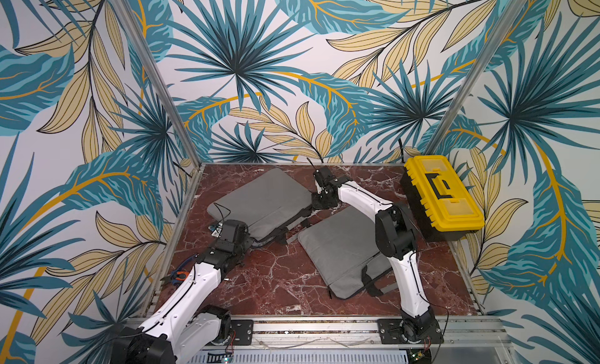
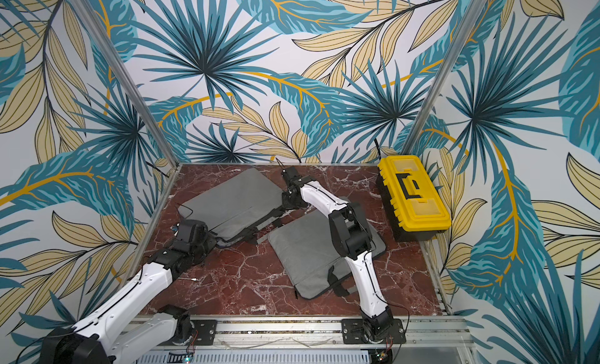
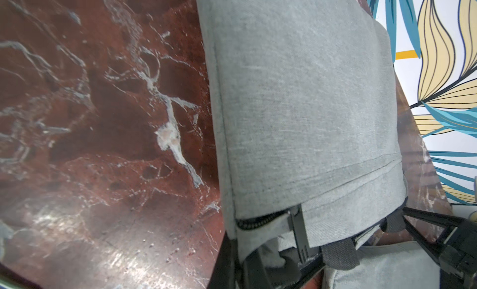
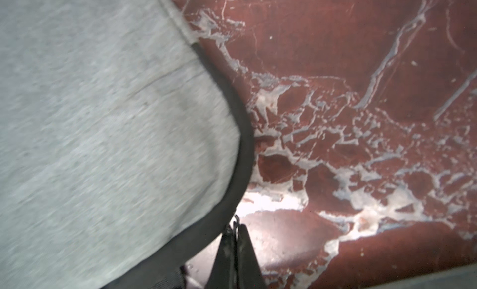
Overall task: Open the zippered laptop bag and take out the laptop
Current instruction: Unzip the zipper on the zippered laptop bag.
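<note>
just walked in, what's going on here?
Both arms are working on the far grey bag. The left tool is shut on its fabric edge by the zipper, holding it; the right tool is shut at the black trim at the bag's other corner. No laptop shows yet. A second grey bag lies nearer, not handled.

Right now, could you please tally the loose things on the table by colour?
Grey: 2, the far bag and the near bag
Yellow: 1, the toolbox
Blue and orange: 1, the pliers
White: 1, the thin tool
Total: 5
</note>
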